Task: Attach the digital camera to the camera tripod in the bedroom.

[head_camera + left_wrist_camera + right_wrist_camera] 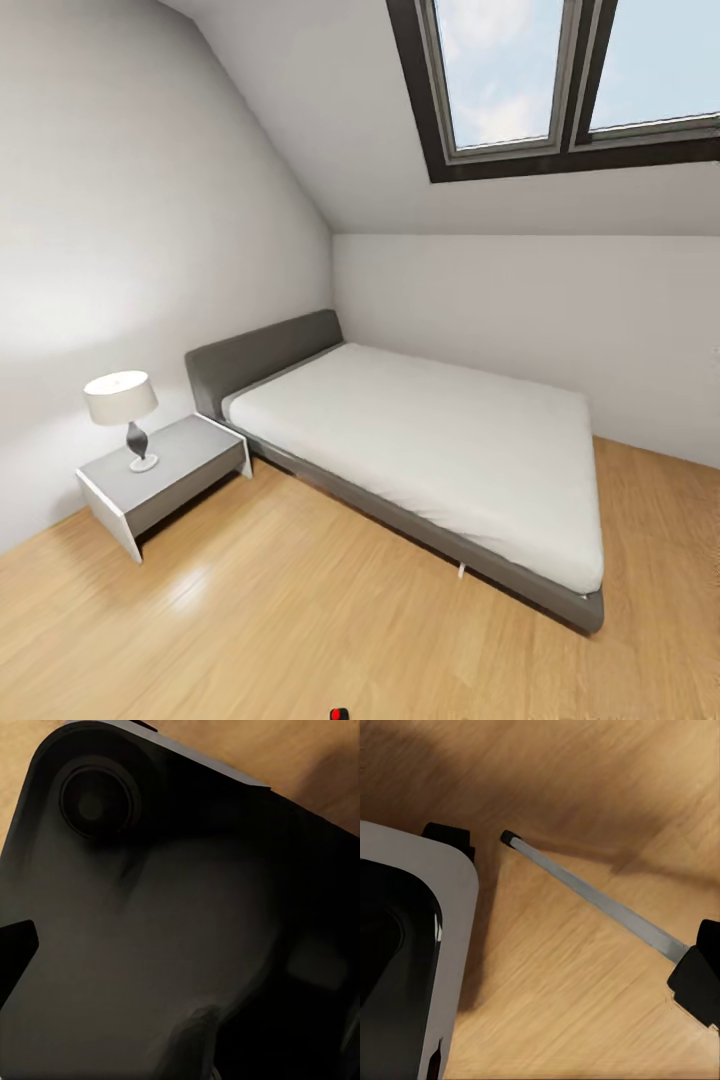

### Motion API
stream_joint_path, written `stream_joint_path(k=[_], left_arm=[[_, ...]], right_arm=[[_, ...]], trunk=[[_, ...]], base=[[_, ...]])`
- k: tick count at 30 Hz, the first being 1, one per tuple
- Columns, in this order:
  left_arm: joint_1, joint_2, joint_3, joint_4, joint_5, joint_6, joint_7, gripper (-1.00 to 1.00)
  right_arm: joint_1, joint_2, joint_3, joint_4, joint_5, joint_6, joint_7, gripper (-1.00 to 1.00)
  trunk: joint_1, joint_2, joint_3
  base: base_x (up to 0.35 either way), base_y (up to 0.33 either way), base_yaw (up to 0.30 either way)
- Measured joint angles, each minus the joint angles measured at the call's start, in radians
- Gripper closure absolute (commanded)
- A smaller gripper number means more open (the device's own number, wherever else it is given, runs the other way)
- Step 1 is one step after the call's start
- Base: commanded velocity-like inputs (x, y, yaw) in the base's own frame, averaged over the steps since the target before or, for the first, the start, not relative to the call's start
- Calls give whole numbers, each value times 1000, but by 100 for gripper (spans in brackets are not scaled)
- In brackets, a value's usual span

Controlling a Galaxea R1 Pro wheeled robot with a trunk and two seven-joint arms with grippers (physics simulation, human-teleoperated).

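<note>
Tripod leg [592, 900] — slants over wood floor [585, 787] | claws' state — cannot tell

1 bed [430, 440], 1 nightstand [165, 480], 1 lamp [122, 405], 2 skylight panes [500, 70].

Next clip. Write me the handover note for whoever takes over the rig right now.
Grippers: the pictures do not settle whether either one is open or shut.
Things: a red button, probably the digital camera's, sits at the head view's lower edge. A silver leg, apparently the camera tripod's, stands on the wood floor in the right wrist view.
Room: bedroom with bed, nightstand, lamp.
Done: robot in the bedroom.
Left: attach camera to tripod.
</note>
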Motion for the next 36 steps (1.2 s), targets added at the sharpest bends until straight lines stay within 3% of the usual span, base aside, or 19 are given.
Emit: stream_joint_path(k=[20,36], left_arm=[[0,1,-1,0,1,0,0,-100],[0,1,-1,0,1,0,0,-100]], right_arm=[[0,-1,0,-1,0,0,0,-100],[0,-1,-1,-1,0,0,0,-100]], trunk=[[0,0,0],[0,0,0]], base=[[73,301,-179],[10,49,-152]])
